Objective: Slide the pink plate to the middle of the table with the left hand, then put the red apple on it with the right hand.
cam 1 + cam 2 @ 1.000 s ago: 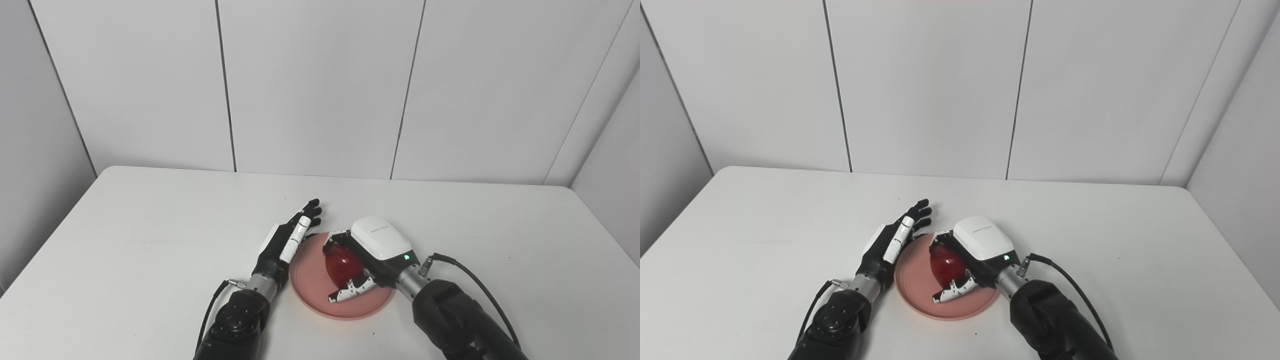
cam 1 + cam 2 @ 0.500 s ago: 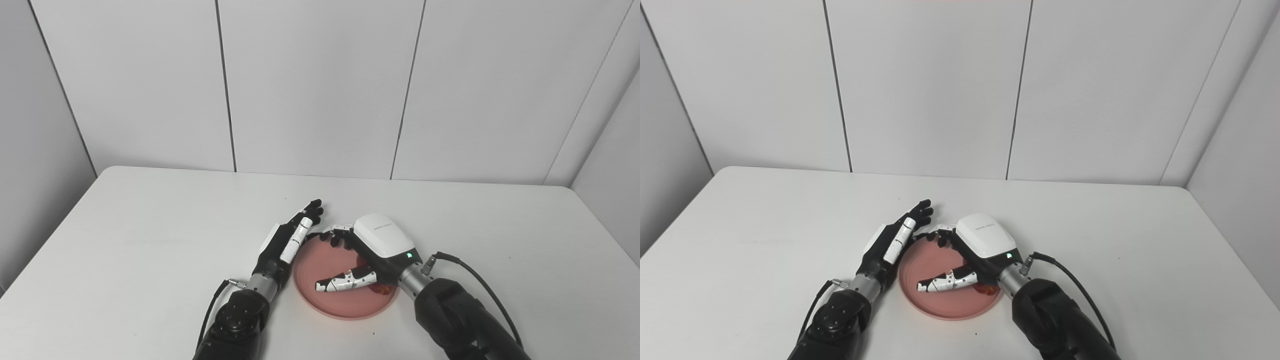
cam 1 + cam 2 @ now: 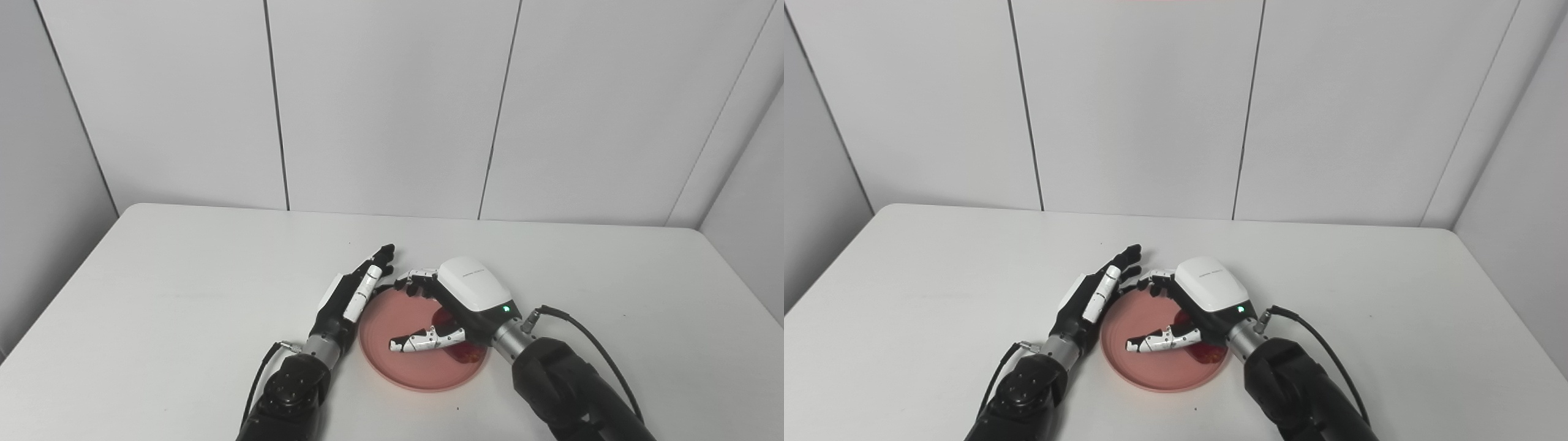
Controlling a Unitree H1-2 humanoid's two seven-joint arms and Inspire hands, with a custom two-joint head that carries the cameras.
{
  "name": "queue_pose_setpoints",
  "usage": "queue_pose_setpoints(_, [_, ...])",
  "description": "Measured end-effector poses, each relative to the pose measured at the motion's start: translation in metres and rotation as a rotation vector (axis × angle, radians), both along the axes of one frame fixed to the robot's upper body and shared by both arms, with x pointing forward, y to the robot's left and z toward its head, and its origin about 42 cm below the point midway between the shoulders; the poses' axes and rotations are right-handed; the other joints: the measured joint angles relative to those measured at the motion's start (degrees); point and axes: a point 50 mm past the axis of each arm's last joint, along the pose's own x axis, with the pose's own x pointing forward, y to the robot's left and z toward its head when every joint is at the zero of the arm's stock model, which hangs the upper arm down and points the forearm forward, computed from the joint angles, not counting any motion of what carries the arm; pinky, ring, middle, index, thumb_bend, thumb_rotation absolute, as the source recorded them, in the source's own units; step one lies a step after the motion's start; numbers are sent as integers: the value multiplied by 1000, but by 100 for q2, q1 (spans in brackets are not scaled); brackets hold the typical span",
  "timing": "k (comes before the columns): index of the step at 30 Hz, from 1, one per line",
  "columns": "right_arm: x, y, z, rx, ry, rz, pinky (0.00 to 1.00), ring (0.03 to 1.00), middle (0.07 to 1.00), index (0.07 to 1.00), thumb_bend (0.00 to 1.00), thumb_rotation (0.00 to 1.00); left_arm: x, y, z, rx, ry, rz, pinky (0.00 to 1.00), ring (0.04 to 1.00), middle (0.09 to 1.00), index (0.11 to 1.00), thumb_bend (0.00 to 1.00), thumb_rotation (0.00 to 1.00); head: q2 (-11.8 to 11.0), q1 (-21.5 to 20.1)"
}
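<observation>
Right hand (image 3: 450,306) open over red apple (image 3: 462,351) on pink plate (image 3: 398,373); left hand (image 3: 352,294) open beside rim. Risk: withdrawing fingers nudge apple off onto counter (image 3: 184,294).

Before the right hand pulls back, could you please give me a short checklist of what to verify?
1. Pink plate near the table's middle: ok.
2. Red apple on the plate: ok, though mostly hidden under the palm.
3. Right hand open, fingers off the apple: ok.
4. Apple at rest, not rolling: cannot tell.
5. Left hand open beside the plate's left rim, clear of the right hand's way back: ok.
</observation>
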Motion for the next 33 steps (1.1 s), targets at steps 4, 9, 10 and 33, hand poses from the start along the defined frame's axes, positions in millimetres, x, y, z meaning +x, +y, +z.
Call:
queue_pose_setpoints(4, [1,-2,2,25,-13,-5,463,538,620,691,927,863,0,0,0,0,0,0,799,896,913,884,742,988,9,9])
queue_pose_setpoints(9, [3,-5,9,95,-50,-22,521,597,657,696,948,931,0,0,0,0,-1,2,792,856,868,887,693,972,9,0])
queue_pose_setpoints(10, [4,-7,11,137,-51,-33,521,605,666,695,964,956,0,0,0,-1,-2,3,791,851,859,891,687,977,9,0])
queue_pose_setpoints(33, [-6,-36,-18,1064,388,-288,1000,1000,972,955,879,1000,-18,3,6,-69,8,95,963,983,990,989,822,915,-26,26])
